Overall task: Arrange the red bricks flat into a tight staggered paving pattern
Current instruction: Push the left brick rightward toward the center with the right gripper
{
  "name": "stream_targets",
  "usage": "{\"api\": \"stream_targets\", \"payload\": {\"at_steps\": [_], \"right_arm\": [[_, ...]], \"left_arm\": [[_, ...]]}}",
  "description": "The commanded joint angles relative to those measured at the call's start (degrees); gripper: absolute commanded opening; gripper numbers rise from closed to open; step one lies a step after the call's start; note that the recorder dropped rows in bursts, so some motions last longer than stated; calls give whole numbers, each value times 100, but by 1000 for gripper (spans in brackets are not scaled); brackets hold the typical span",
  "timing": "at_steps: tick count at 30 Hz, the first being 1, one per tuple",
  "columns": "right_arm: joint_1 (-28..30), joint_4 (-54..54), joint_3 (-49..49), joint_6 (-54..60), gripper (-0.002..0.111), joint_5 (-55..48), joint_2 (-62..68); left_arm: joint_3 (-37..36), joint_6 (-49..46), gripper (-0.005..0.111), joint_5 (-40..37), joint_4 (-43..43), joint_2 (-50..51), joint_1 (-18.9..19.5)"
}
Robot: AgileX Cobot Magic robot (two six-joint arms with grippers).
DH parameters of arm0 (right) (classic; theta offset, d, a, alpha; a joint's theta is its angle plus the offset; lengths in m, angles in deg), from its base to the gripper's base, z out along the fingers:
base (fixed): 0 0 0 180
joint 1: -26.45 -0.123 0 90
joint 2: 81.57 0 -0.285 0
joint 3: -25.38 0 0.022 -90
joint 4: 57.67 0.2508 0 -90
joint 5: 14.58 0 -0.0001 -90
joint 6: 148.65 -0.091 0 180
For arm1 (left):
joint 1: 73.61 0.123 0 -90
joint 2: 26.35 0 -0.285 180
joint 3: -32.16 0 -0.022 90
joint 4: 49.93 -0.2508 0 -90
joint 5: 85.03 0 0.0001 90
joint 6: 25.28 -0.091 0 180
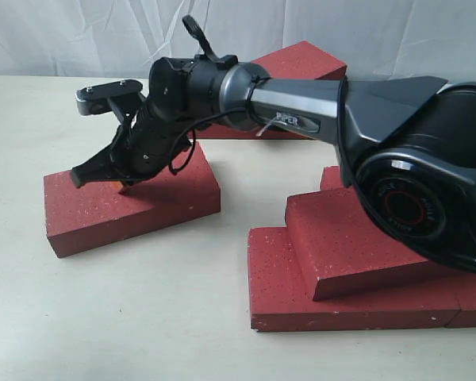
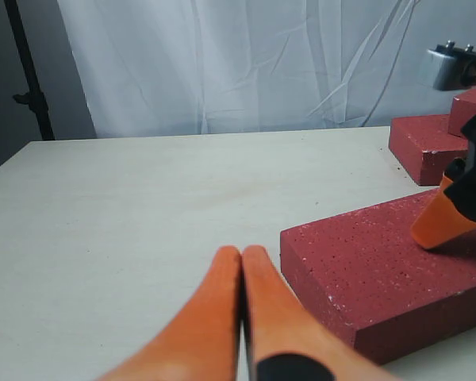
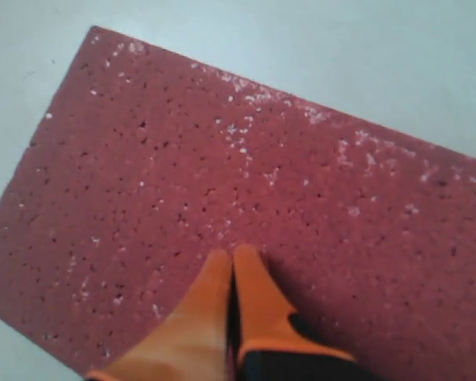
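Note:
A single red brick (image 1: 135, 202) (image 2: 381, 270) (image 3: 262, 182) lies flat on the table at the left. My right gripper (image 1: 127, 186) (image 3: 232, 255) reaches across the middle and is shut, its orange fingertips (image 2: 440, 222) resting on this brick's top face with nothing between them. My left gripper (image 2: 242, 252) is shut and empty, high over the table just beside the brick's end; the exterior view does not show it. On the right, red bricks (image 1: 341, 298) lie flat with another brick (image 1: 357, 238) leaning tilted on top of them. More bricks rest at the back.
The pale table (image 1: 143, 317) stretches in front of and between the bricks. A white curtain (image 2: 246, 63) hangs behind the table. The right arm's big dark base joint (image 1: 428, 182) hides part of the right-hand pile. A dark stand (image 2: 28, 71) rises beyond the table's far corner.

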Motion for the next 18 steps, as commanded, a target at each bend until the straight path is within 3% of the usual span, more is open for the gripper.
{"api": "stream_targets", "payload": {"at_steps": [1, 11, 18], "right_arm": [[10, -224, -24, -283, -1, 54, 21], [34, -1916, -24, -2311, -1, -188, 21], [266, -2004, -24, -2785, -1, -392, 21]], "left_arm": [[-26, 37, 0, 50, 3, -30, 4], [-26, 37, 0, 50, 3, -30, 4], [-26, 37, 0, 50, 3, -30, 4]]}}
